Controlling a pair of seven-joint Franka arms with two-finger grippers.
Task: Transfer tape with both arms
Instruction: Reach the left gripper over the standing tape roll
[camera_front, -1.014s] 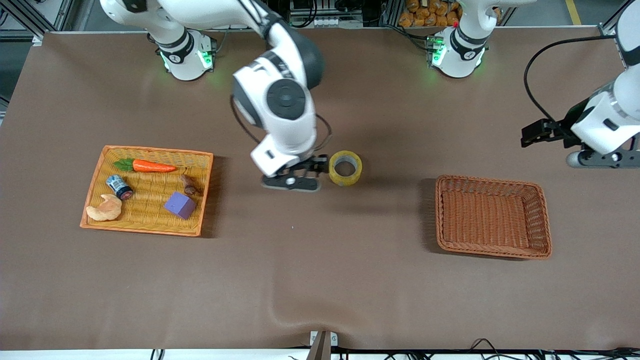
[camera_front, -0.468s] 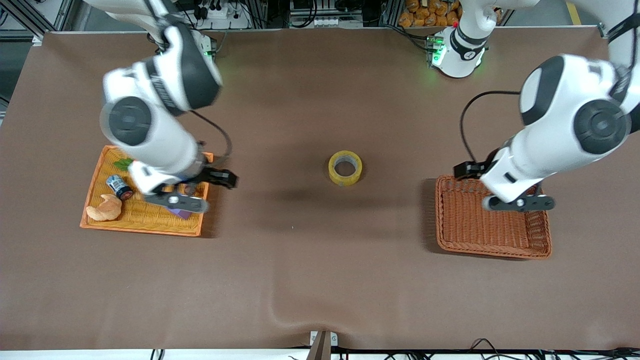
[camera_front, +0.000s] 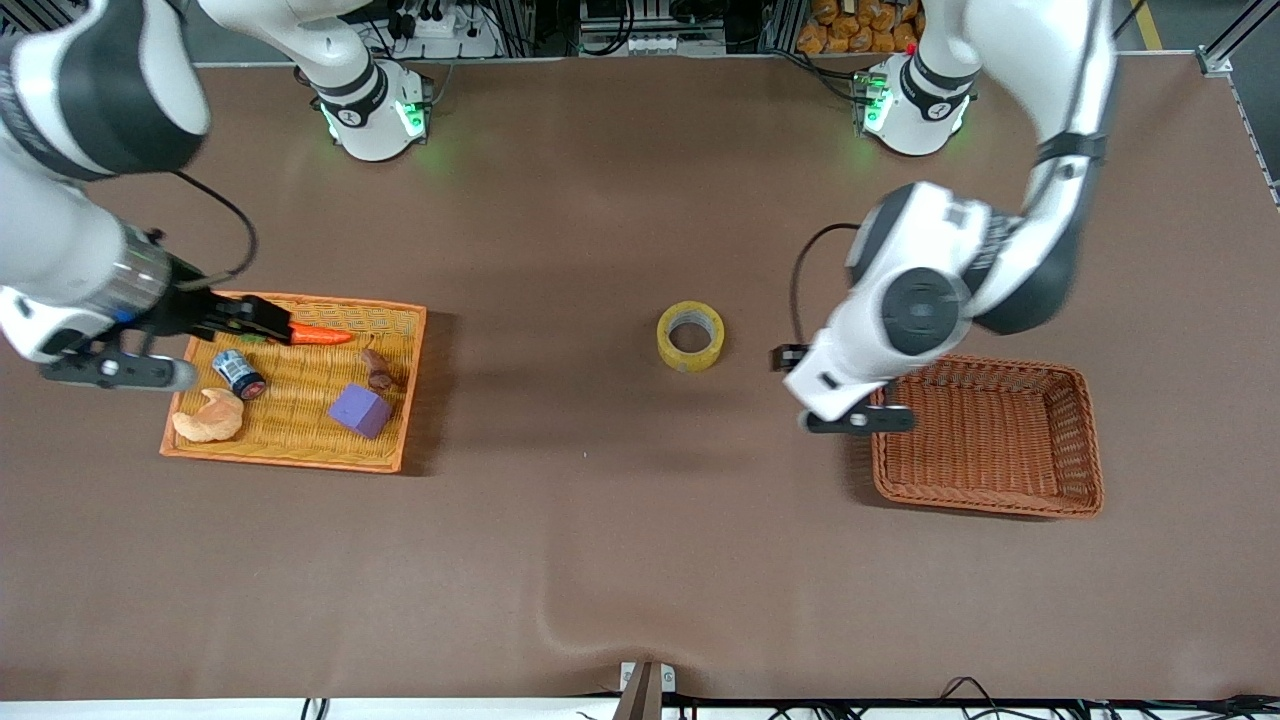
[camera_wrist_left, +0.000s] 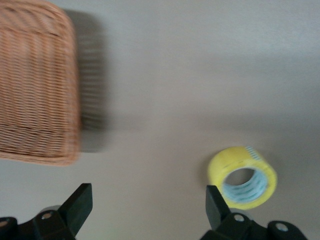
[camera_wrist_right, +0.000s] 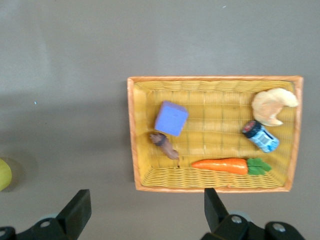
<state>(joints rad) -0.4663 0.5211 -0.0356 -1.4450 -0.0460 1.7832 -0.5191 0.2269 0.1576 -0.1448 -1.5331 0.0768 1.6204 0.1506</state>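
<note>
The tape (camera_front: 690, 336), a yellow roll with a grey-white core, lies flat and alone on the brown table mid-way between the two baskets. My left gripper (camera_front: 858, 419) hovers open and empty over the table at the empty brown basket's edge, on the side toward the tape. In the left wrist view the tape (camera_wrist_left: 242, 176) sits just outside one fingertip of the left gripper (camera_wrist_left: 148, 205). My right gripper (camera_front: 118, 369) hangs open and empty over the outer edge of the yellow tray. In the right wrist view the right gripper (camera_wrist_right: 147, 207) is apart from the tape (camera_wrist_right: 4, 174).
A yellow wicker tray (camera_front: 290, 456) toward the right arm's end holds a carrot (camera_front: 320, 335), a small can (camera_front: 239, 373), a croissant (camera_front: 208, 417), a purple cube (camera_front: 359, 410) and a brown piece (camera_front: 378, 369). An empty brown basket (camera_front: 985, 505) stands toward the left arm's end.
The right arm swung away from the tape to the tray's outer edge. The left arm came in from the table's end, across the brown basket, toward the tape. The tape stayed put.
</note>
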